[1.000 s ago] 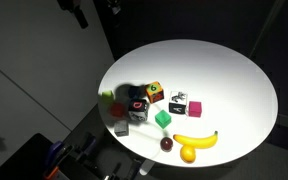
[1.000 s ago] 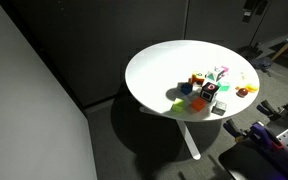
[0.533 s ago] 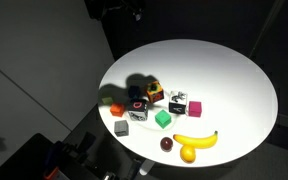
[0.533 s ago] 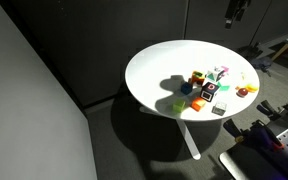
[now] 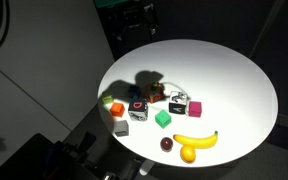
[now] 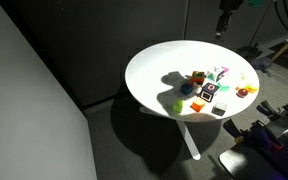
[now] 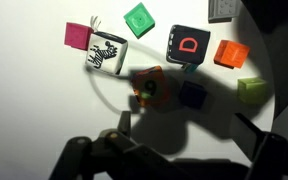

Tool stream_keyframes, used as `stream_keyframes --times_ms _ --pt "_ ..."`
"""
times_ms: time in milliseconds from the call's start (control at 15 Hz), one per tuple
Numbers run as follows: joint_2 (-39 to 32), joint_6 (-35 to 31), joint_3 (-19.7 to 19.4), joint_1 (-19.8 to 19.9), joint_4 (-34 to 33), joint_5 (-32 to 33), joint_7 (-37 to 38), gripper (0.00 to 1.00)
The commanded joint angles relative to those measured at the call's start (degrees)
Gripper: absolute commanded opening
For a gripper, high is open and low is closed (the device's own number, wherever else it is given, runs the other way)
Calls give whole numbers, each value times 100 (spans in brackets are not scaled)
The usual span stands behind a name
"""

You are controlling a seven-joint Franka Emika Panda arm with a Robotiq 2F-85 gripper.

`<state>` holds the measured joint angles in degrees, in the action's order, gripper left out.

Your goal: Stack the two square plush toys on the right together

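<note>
The multi-coloured soft cube [image 7: 149,88] lies in the gripper's shadow near the middle of the wrist view; in an exterior view it [image 5: 154,95] sits among the toy cluster. The black-and-white marked cube [image 7: 106,53] lies beside the pink cube [image 7: 77,36]; both also show in an exterior view, the marked cube [image 5: 177,103] and the pink one [image 5: 194,107]. My gripper [image 7: 189,130] is open and empty, high above the table. It hangs at the top of both exterior views [image 5: 142,25] [image 6: 223,22].
On the round white table [image 5: 234,80] lie a black cube with a red D [image 7: 187,45], an orange cube [image 7: 230,54], green cubes [image 7: 138,19] [image 7: 251,90], a dark blue cube [image 7: 192,94], a grey block [image 5: 121,127], a banana [image 5: 196,139] and other toy fruit [image 5: 166,144].
The arm has moved across the top of both exterior views, rightward in one and leftward in the other. Its shadow has shifted across the toy cluster. The toys have not moved.
</note>
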<state>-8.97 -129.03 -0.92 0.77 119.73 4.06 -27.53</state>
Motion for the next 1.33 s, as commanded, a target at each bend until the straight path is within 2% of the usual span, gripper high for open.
stream_keyframes --times_ms 0,600,667,733,1267 --pt "-542 -165 92 190 -395 -68 -669 100" --pt "-1327 -480 384 592 -963 -454 -1719 100" --pt "-1359 -446 400 611 -1026 -483 -1760 100" --pt "-1244 -466 326 516 -790 -320 -1488 100" --pt "-1275 -466 334 523 -794 -329 -1506 100"
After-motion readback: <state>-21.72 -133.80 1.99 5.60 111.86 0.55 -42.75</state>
